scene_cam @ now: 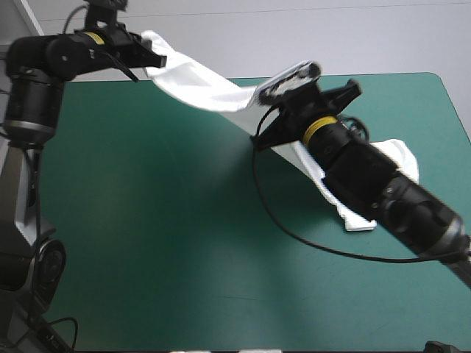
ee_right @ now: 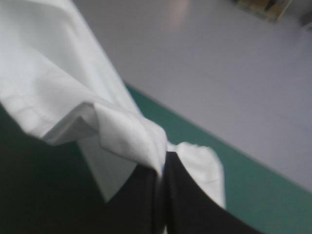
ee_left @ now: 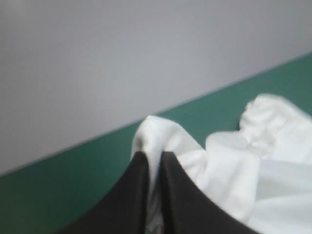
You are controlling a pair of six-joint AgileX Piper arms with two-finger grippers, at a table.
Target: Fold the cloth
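Note:
The white T-shirt (scene_cam: 206, 84) hangs stretched in the air between both grippers, above the far half of the teal-green table (scene_cam: 169, 220). My left gripper (scene_cam: 151, 55) is raised at the far left corner, shut on one end of the T-shirt (ee_left: 195, 156); cloth bunches around its fingertips (ee_left: 168, 163). My right gripper (scene_cam: 276, 110) is lifted near the table's far middle, shut on the other end of the T-shirt (ee_right: 73, 97). The rest of the T-shirt trails down under the right arm and lies crumpled on the table at the right (scene_cam: 401, 158).
The table's far edge (ee_left: 73, 148) runs just ahead of the left gripper. The far edge (ee_right: 243, 156) also shows ahead of the right gripper. The right arm lies over the trailing cloth on the table's right side.

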